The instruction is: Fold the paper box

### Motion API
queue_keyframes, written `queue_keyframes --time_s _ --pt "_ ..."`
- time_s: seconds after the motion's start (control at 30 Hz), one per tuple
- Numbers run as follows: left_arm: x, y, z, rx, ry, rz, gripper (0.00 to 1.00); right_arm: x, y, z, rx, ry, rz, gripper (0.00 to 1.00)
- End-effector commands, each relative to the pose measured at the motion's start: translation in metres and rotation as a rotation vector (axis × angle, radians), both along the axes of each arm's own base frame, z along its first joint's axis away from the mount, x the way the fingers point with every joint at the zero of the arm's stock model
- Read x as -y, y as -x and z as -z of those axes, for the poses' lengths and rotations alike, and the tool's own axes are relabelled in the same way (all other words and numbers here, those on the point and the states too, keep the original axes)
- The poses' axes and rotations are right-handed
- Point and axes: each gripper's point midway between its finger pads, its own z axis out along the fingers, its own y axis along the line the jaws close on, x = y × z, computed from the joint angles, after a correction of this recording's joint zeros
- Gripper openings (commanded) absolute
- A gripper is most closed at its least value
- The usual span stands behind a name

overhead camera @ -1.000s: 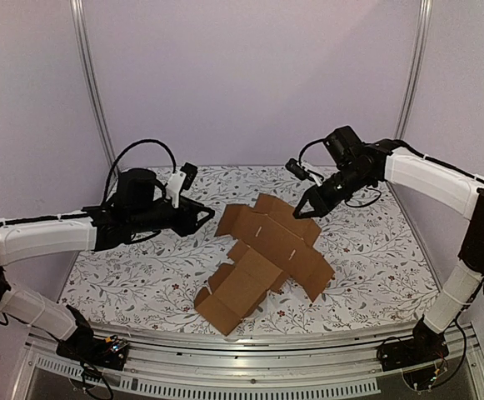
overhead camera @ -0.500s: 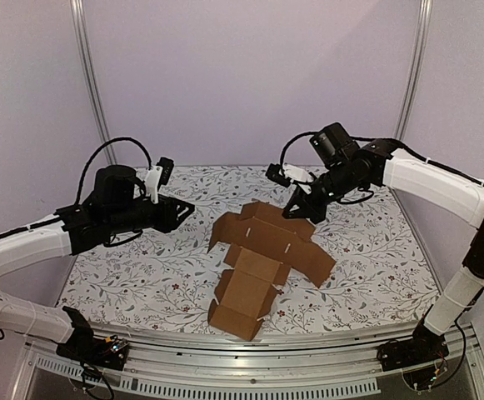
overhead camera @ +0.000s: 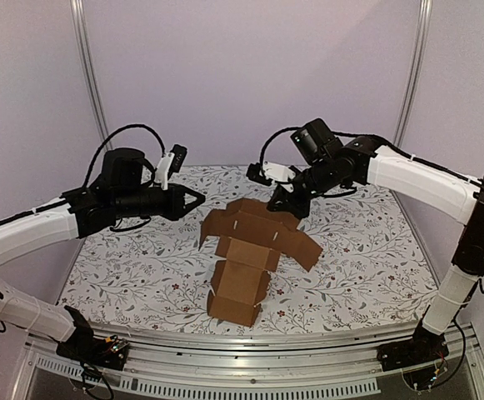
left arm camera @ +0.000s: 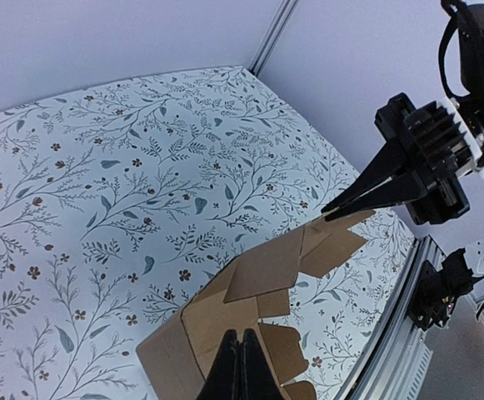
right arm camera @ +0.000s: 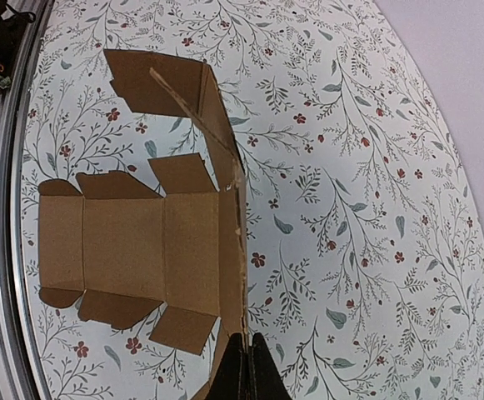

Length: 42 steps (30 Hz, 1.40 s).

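- Top external view: the paper box (overhead camera: 250,254) lies in the middle of the flowered bench (overhead camera: 142,275) as a part-folded brown sheet. Its far panels are raised and its near end lies open and nearly flat.
- The right gripper (overhead camera: 276,207) is closed at the sheet's far edge, in the upper centre of the frame. The left gripper (overhead camera: 198,198) hangs just left of the upper left flap, pinched shut on nothing and clear of the card.
- Left wrist view: the left gripper (left arm camera: 242,371) shows its fingers pressed together at the bottom edge, above the paper box (left arm camera: 258,283). At right, the right gripper (left arm camera: 329,214) meets the tip of a raised flap.
- Right wrist view: the right gripper (right arm camera: 243,367) is closed at the bottom edge, and a thin standing panel of the paper box (right arm camera: 142,242) runs straight into its fingers, so it appears to pinch that edge.
- Handling, as a judgement: the card looks light and thin, stiff across its panels but ready to bend at the creases. It would likely slide on the bench (right arm camera: 350,167) if pushed unsupported.
- Take hold at a panel edge near a crease, not at the small tabs, which could crumple or tear.
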Motion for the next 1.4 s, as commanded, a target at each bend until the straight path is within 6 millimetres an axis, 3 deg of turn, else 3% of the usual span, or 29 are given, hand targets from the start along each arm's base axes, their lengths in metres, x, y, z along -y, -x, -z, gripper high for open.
queue_keyframes --time_s 0.0,0.3,0.53,1.1,1.37 --pt "0.019 0.001 -0.002 -0.049 0.008 0.088 0.0 -0.009 -0.007 0.001 0.021 0.016 0.021 0.0" --pt "0.036 -0.016 0.014 -0.11 -0.022 0.093 0.0 -0.014 -0.007 0.014 -0.028 0.025 0.044 0.0" --pt "0.046 -0.027 0.039 -0.183 -0.055 0.08 0.0 -0.018 -0.007 0.018 -0.063 0.013 0.059 0.0" --pt "0.077 -0.006 0.059 -0.261 -0.043 0.157 0.0 -0.024 -0.015 0.028 -0.113 -0.011 0.137 0.0" --pt "0.091 -0.015 0.063 -0.26 -0.013 0.158 0.0 -0.027 -0.005 0.028 -0.154 -0.061 0.125 0.0"
